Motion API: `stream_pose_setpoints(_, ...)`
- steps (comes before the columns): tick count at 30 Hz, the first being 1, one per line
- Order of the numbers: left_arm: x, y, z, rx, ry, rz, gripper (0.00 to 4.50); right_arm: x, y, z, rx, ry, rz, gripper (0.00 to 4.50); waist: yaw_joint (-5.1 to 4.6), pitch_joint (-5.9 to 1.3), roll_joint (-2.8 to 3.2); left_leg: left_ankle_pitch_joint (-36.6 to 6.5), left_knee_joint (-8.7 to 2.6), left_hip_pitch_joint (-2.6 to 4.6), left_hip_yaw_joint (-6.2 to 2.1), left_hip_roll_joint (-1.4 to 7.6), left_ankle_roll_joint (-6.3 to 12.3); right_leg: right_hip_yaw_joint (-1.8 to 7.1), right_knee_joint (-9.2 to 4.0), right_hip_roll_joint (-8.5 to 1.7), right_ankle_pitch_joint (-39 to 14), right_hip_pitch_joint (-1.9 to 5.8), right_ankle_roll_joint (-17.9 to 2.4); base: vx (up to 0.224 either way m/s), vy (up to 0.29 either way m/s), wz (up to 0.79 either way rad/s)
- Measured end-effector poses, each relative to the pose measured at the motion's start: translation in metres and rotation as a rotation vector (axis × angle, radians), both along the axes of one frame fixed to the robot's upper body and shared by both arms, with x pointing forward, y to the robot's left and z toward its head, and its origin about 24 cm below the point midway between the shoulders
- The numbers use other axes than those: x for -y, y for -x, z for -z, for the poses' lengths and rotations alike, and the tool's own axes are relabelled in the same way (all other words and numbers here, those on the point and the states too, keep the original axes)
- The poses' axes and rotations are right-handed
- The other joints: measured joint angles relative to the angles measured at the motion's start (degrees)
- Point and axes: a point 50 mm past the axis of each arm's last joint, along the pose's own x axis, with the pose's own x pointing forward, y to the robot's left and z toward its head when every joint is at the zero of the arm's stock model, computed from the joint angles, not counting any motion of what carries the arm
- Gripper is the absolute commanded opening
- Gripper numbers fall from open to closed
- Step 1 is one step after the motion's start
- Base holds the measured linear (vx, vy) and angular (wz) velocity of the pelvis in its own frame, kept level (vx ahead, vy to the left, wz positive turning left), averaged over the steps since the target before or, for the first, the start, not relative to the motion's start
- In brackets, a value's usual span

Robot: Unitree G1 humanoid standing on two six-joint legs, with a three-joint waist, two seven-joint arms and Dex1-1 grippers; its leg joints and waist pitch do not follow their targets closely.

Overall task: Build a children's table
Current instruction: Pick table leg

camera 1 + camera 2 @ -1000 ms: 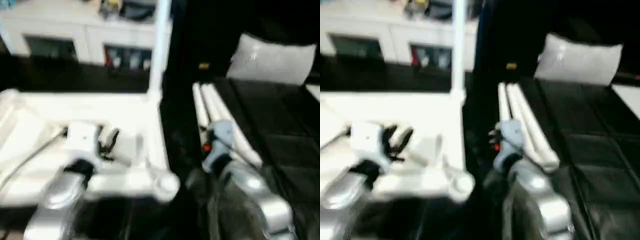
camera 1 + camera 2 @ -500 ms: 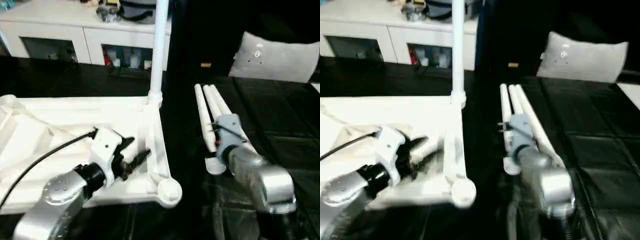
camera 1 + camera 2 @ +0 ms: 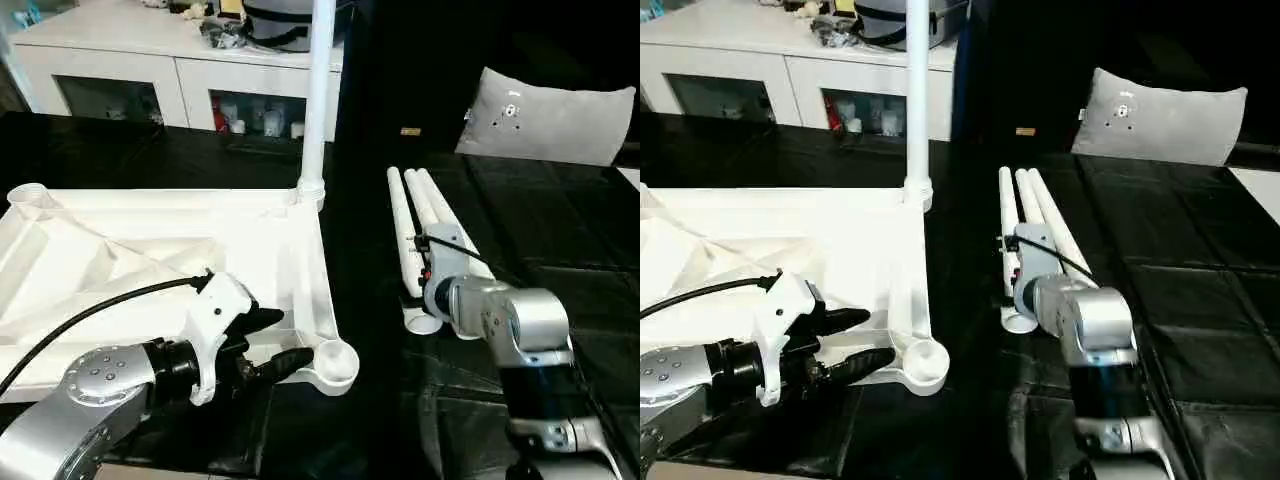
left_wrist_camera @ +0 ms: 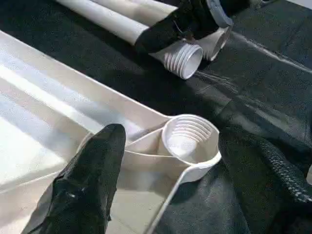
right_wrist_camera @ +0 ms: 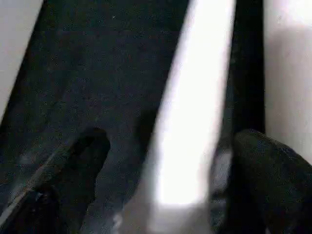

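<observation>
The white table top (image 3: 150, 250) lies upside down on the black surface, ribs up. One white leg (image 3: 318, 100) stands upright in its far right corner socket. Three more legs (image 3: 412, 220) lie side by side to the right. My left gripper (image 3: 295, 337) is open at the near edge, its fingers (image 4: 92, 180) either side of the empty near right socket (image 4: 190, 139) without touching it. My right gripper (image 5: 168, 141) hovers open over the lying legs, fingers astride one leg (image 5: 195, 122).
A white cabinet (image 3: 130, 60) with glass doors stands at the back left. A grey-white pillow (image 3: 545, 115) rests at the back right. A black cable (image 3: 100, 310) runs across the table top to my left wrist. Black padded surface (image 3: 570, 230) lies right of the legs.
My left gripper has moved from the top's inner ribs to the near right corner socket, and its fingers have spread wider. The camera has shifted; the right gripper stays over the legs.
</observation>
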Motion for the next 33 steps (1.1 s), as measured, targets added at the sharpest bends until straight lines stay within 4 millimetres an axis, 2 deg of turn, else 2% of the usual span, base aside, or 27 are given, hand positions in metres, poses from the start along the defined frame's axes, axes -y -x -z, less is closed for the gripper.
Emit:
stream_pose_setpoints(5, -0.002, -0.001, -0.003, 0.002, -0.019, 0.024, 3.43, 0.007, -0.008, 0.004, -0.044, -0.005, 0.025, 4.5, 0.04, -0.01, 0.05, 0.5, 0.0, -0.65, 0.08, 0.01, -0.01, -0.01, -0.11, 0.01, 0.1, -0.61, 0.1, 0.0, 0.0, 0.0)
stream_pose_setpoints(8, -0.001, -0.002, -0.005, 0.001, -0.025, 0.049, 3.46, 0.008, -0.012, 0.006, -0.074, -0.044, 0.039, 4.16, 0.04, 0.07, 0.19, 0.5, 0.0, -0.81, 0.07, 0.03, -0.02, -0.06, -0.12, 0.01, 0.1, -0.71, 0.1, 0.0, 0.0, 0.0)
stream_pose_setpoints(10, 0.0, -0.003, -0.007, 0.003, -0.021, 0.061, 3.46, 0.008, -0.014, 0.005, -0.076, -0.061, 0.04, 4.12, 0.05, 0.1, 0.25, 0.5, 0.0, -0.8, 0.07, 0.04, -0.03, -0.07, -0.12, 0.01, 0.1, -0.69, 0.1, 0.0, 0.0, 0.0)
stream_pose_setpoints(12, 0.001, -0.003, -0.008, 0.002, -0.019, 0.072, 3.46, 0.007, -0.017, 0.004, -0.08, -0.092, 0.033, 3.74, 0.01, 0.15, 0.33, 0.6, 0.0, -0.8, 0.08, 0.05, -0.06, -0.07, -0.12, 0.01, 0.1, -0.69, 0.1, 0.0, 0.0, 0.0)
stream_pose_setpoints(16, 0.004, -0.003, -0.007, -0.005, -0.015, 0.085, 3.46, 0.006, -0.019, 0.008, -0.109, -0.116, 0.024, 3.65, 0.03, 0.16, 0.34, 0.6, 0.0, -0.79, 0.1, 0.08, -0.07, -0.09, -0.12, 0.01, 0.2, -0.68, 0.1, 0.0, 0.0, 0.0)
stream_pose_setpoints(17, 0.004, -0.003, -0.007, -0.004, -0.015, 0.087, 3.46, 0.006, -0.019, 0.009, -0.117, -0.126, 0.023, 3.34, 0.05, 0.16, 0.34, 0.6, 0.0, -0.8, 0.1, 0.09, -0.06, -0.11, -0.12, 0.01, 0.2, -0.68, 0.1, 0.0, 0.0, 0.0)
stream_pose_setpoints(22, 0.005, -0.004, -0.009, -0.003, -0.012, 0.093, 3.46, 0.006, -0.023, 0.008, -0.117, -0.153, 0.022, 3.04, 0.1, 0.16, 0.35, 0.6, 0.0, -0.81, 0.14, 0.1, 0.01, -0.11, -0.12, 0.0, 0.2, -0.68, 0.1, 0.0, 0.0, 0.0)
stream_pose_setpoints(30, 0.006, -0.007, -0.013, 0.009, -0.021, 0.094, 3.46, 0.005, -0.024, 0.01, -0.13, -0.167, 0.013, 2.28, 0.05, 0.16, 0.34, 0.7, 0.0, -0.81, 0.16, 0.11, 0.03, -0.11, -0.12, 0.0, 0.2, -0.69, 0.1, 0.0, 0.0, 0.0)
stream_pose_setpoints(33, 0.006, -0.007, -0.012, 0.007, -0.025, 0.101, 3.46, 0.005, -0.025, 0.01, -0.128, -0.168, 0.012, 2.14, 0.11, 0.16, 0.34, 0.7, 0.0, -0.81, 0.16, 0.11, 0.03, -0.11, -0.12, -0.01, 0.2, -0.68, 0.1, 0.0, 0.0, 0.0)
